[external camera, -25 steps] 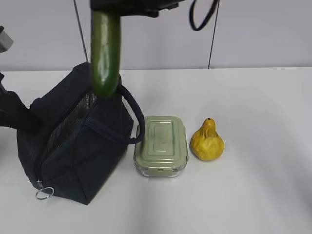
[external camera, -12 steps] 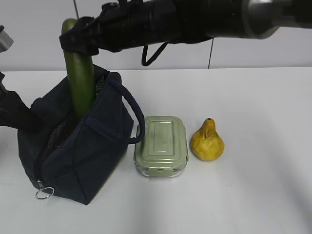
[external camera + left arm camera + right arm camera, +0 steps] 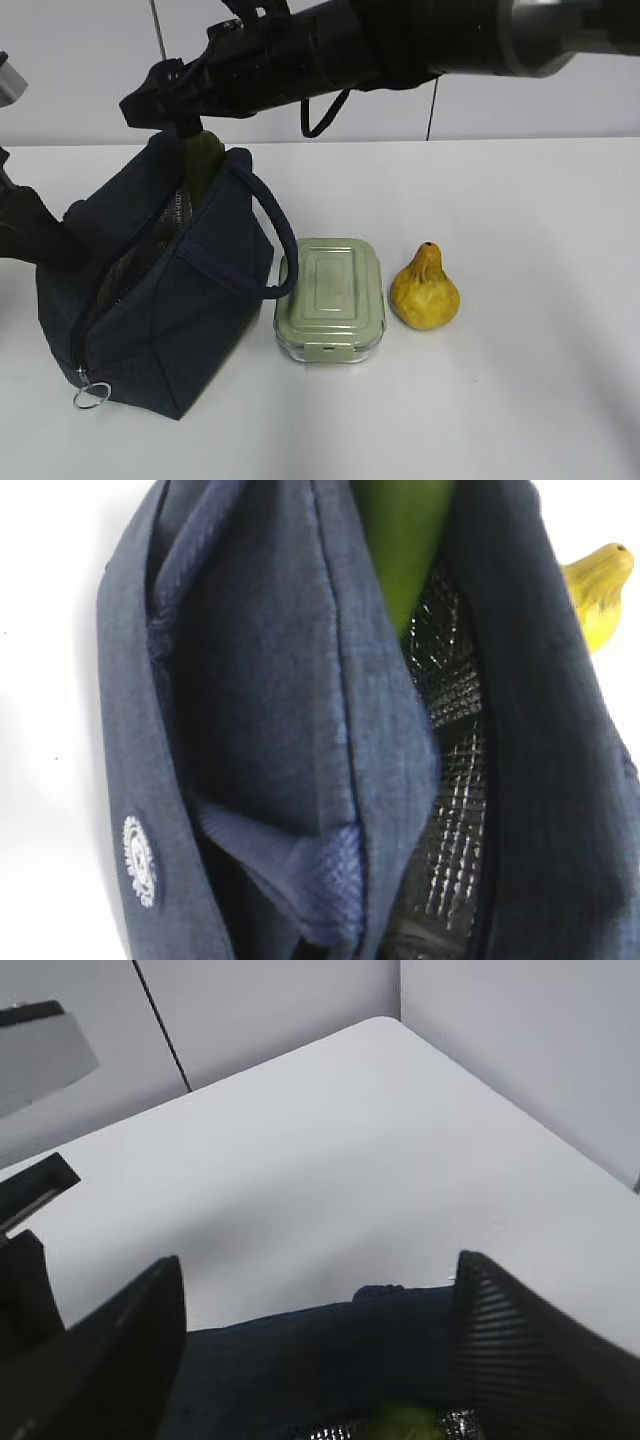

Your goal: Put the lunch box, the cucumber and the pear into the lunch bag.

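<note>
Since half a second ago the cucumber [image 3: 203, 168] has sunk much deeper into the lunch bag [image 3: 170, 300]; only its top end shows above the open mouth, against the silvery lining. The right gripper [image 3: 178, 98], reaching across from the right, hangs just over that end, and in the right wrist view its jaws stand spread wide with the cucumber's tip [image 3: 403, 1422] low between them, touched by neither. The left wrist view looks down into the bag [image 3: 250, 730], where the cucumber [image 3: 400, 530] leans against the lining; the left gripper's jaws do not show there. The lunch box [image 3: 331, 298] sits on the white table [image 3: 540, 220] just right of the bag, and the pear [image 3: 425, 290] stands just beyond it.
</note>
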Robot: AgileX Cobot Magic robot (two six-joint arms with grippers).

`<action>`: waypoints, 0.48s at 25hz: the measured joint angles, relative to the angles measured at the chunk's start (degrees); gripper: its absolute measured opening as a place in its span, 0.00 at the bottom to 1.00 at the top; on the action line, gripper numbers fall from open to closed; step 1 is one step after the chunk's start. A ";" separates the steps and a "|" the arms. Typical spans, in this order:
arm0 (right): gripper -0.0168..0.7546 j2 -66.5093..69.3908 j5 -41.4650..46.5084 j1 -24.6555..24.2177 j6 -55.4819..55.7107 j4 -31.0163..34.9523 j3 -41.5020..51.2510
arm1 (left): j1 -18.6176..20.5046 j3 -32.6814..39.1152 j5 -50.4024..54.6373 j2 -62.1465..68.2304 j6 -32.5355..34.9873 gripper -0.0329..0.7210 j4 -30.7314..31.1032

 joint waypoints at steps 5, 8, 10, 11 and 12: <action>0.79 -4.96 0.93 -3.01 17.23 -17.11 -0.13 | 0.00 0.00 0.00 0.00 0.00 0.04 0.05; 0.78 -6.79 5.12 -7.42 37.55 -35.29 -0.13 | 0.00 0.00 0.00 0.00 -0.06 0.04 0.05; 0.77 -6.94 10.95 -10.51 48.87 -45.36 -0.13 | 0.00 0.00 0.00 0.00 -0.13 0.04 0.05; 0.76 -6.94 14.75 -11.77 53.56 -49.96 -0.13 | 0.00 0.00 0.00 0.00 -0.13 0.04 0.09; 0.75 -6.57 18.38 -12.50 57.04 -53.84 -0.13 | 0.00 0.00 0.00 0.00 -0.13 0.04 0.09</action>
